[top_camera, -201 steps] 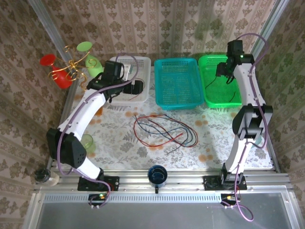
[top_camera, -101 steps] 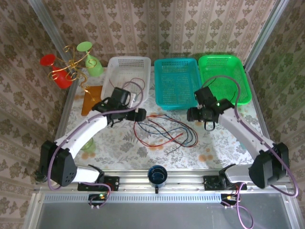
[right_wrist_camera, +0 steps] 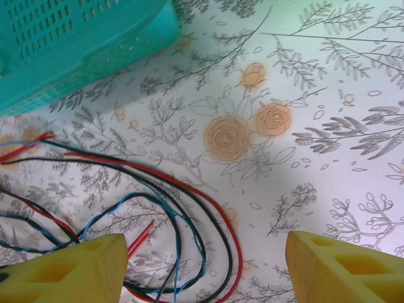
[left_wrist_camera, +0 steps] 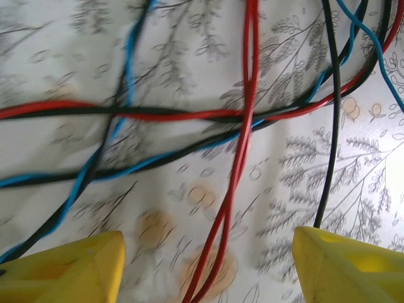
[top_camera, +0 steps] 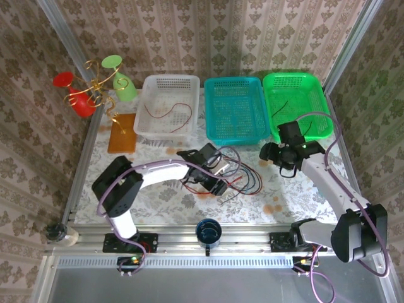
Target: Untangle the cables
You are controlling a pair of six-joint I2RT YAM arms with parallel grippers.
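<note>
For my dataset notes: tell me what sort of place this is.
Probably a staged robot test cell, not a real room: robot arms bolted to a metal rail, patterned wall panels boxing in the table, and three plastic baskets beside loose cables.

The left gripper (left_wrist_camera: 208, 268) now hangs low over the cables (left_wrist_camera: 250, 63) instead of the white basket (top_camera: 146, 95), and the right gripper (right_wrist_camera: 205, 265) sits beside them, away from the green basket (top_camera: 304, 93).

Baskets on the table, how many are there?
3, in a row at the back: a white perforated plastic basket on the left, a teal plastic basket in the middle and a green plastic basket on the right. None seems hidden.
</note>
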